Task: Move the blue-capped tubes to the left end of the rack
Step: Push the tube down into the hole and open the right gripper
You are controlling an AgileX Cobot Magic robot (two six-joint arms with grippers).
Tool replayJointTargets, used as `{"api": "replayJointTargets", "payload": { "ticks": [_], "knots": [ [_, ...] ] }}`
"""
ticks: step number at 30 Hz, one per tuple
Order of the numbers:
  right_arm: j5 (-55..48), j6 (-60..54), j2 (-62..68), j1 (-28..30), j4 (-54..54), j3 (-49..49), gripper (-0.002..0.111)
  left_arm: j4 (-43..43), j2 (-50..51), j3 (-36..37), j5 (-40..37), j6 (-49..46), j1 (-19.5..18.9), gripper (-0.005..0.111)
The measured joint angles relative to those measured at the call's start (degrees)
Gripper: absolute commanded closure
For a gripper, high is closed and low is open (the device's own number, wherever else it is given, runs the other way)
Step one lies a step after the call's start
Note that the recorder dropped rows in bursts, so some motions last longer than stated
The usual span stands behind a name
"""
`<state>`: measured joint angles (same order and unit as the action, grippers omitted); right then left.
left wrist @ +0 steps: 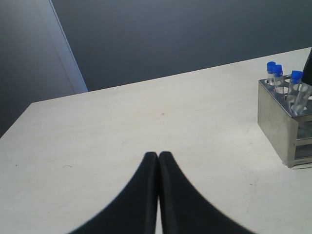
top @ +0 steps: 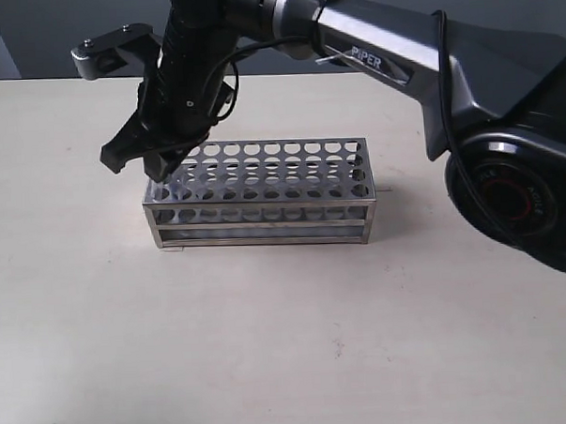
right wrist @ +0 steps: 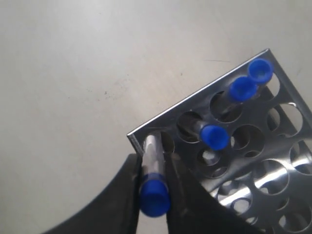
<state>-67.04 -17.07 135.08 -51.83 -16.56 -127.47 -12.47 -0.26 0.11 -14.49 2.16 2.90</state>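
Observation:
The silver rack (top: pixel 264 208) stands mid-table. My right gripper (top: pixel 138 164) reaches across to its left end and hides the tubes in the exterior view. In the right wrist view this gripper (right wrist: pixel 152 158) is shut on a blue-capped tube (right wrist: pixel 155 197), whose lower end sits at the corner hole of the rack (right wrist: pixel 146 130). Three more blue-capped tubes (right wrist: pixel 214 136) (right wrist: pixel 242 89) (right wrist: pixel 261 70) stand in the same end row. My left gripper (left wrist: pixel 158 155) is shut on nothing, low over bare table, with the rack's end (left wrist: pixel 278 117) and blue caps (left wrist: pixel 277 70) off to one side.
The right arm's dark body (top: pixel 504 118) stretches from the right edge over the back of the table. The rack's other holes (top: pixel 290 160) hold nothing. A dark wall (left wrist: pixel 185 34) lies beyond the table's far edge.

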Motion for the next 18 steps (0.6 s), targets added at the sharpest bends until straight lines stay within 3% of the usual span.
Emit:
{"api": "replayJointTargets", "payload": {
  "ticks": [18],
  "knots": [
    [3.42, -5.07, 3.22, -0.87, -0.38, 0.13, 0.109, 0.00, 0.00, 0.00, 0.00, 0.00, 0.00, 0.106]
  ]
}}
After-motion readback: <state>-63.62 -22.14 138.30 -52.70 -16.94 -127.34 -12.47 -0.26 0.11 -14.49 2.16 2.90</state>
